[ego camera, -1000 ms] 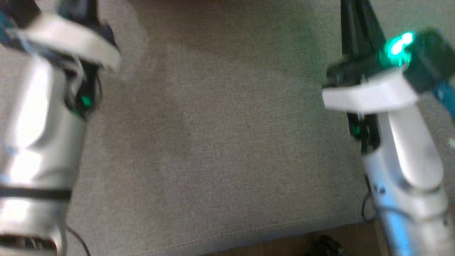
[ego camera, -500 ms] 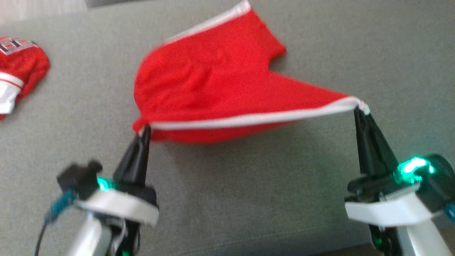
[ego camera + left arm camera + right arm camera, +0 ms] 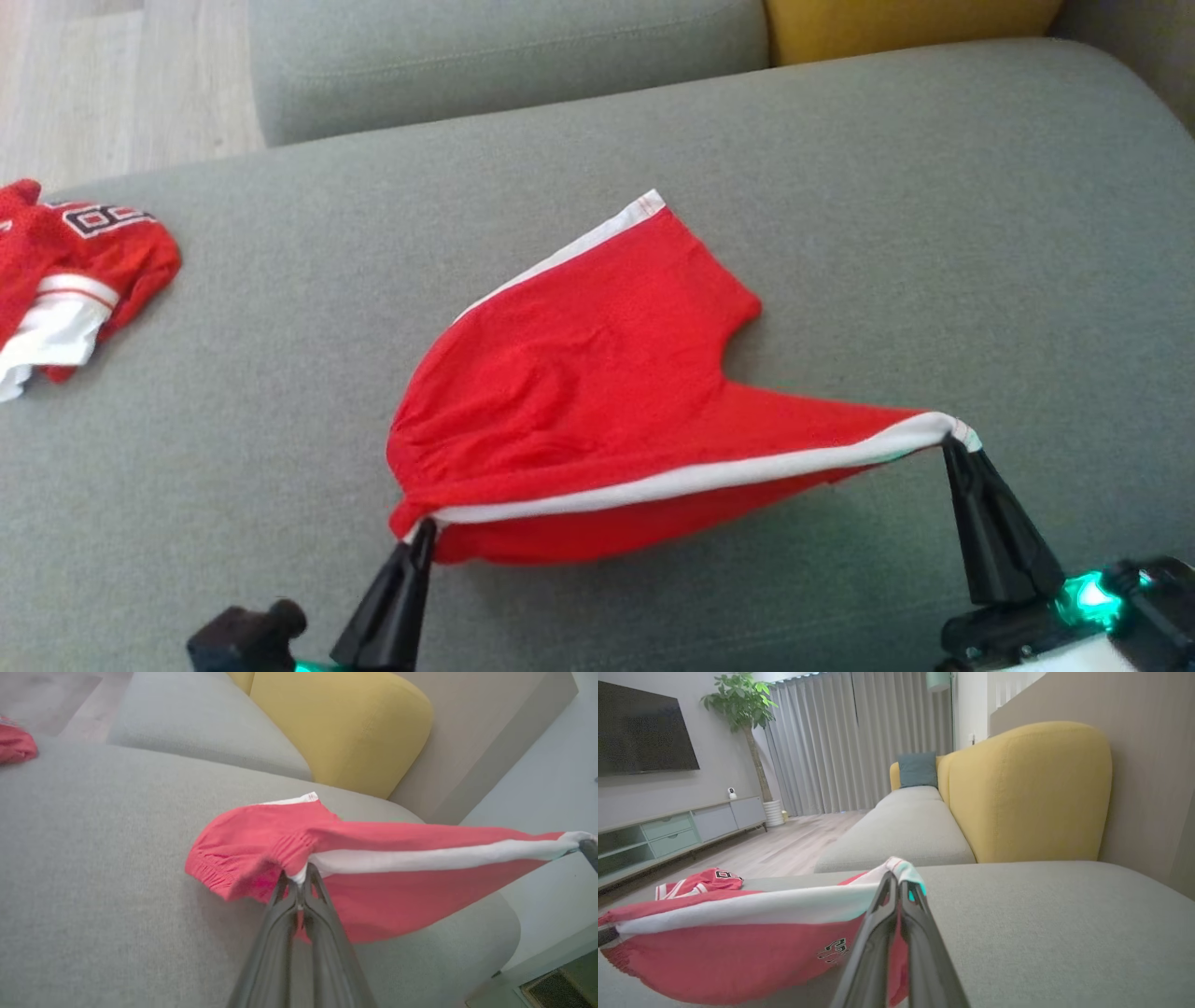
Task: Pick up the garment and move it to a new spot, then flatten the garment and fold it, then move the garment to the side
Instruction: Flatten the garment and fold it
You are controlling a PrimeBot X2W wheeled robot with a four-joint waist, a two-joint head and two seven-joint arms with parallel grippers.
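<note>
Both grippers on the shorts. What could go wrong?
1. The left gripper and right gripper pinch only the ends of the taut white stripe on the red shorts; either could slip out.
2. Fabric bunches at the left gripper, so it may lie creased.
3. A red jersey lies leftward; moving there could overlap it.

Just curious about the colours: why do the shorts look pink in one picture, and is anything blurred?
Head view: shorts strong red, fairly sharp. Left wrist view: washed out, hence pinkish; left gripper near the lens is blurred. Right wrist view: right gripper blurred too, green tint on the white band.
</note>
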